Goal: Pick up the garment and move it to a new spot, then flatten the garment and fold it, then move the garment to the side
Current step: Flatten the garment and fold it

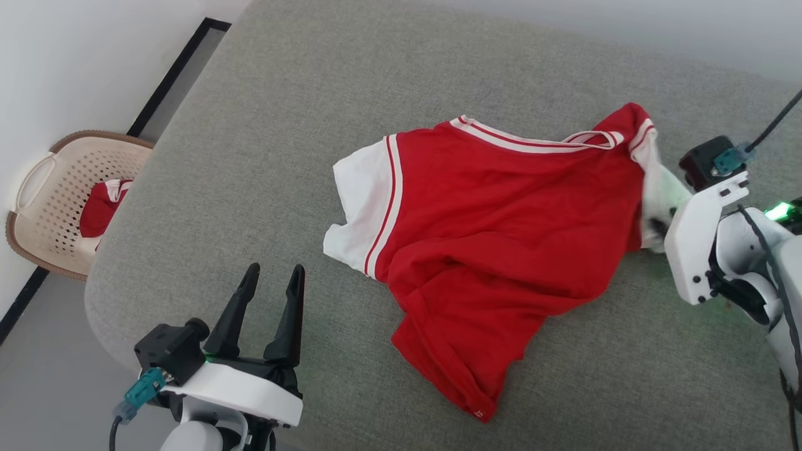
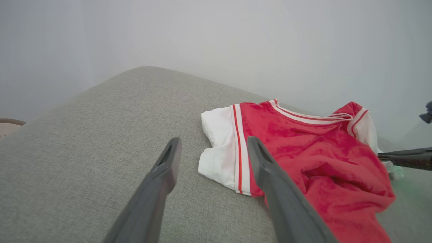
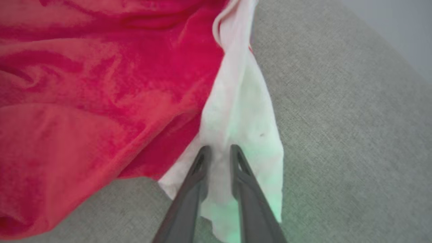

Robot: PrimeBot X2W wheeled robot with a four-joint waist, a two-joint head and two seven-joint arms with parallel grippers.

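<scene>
Red T-shirt lies rumpled mid-frame on the grey cushioned surface, hem toward the bottom. Left tool sits lower left, spread wide, apart from the shirt. Right tool at the right edge is narrow, straddling the white sleeve. Can't tell if it's actually pinching.

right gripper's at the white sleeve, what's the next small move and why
Probably squeeze the right gripper fully shut on the white sleeve before lifting. Its fingers straddle a fold of that sleeve with a narrow gap, so a firm pinch isn't certain. The shirt lies crumpled on the cushion, and the left gripper hangs open, short of the other sleeve.
</scene>
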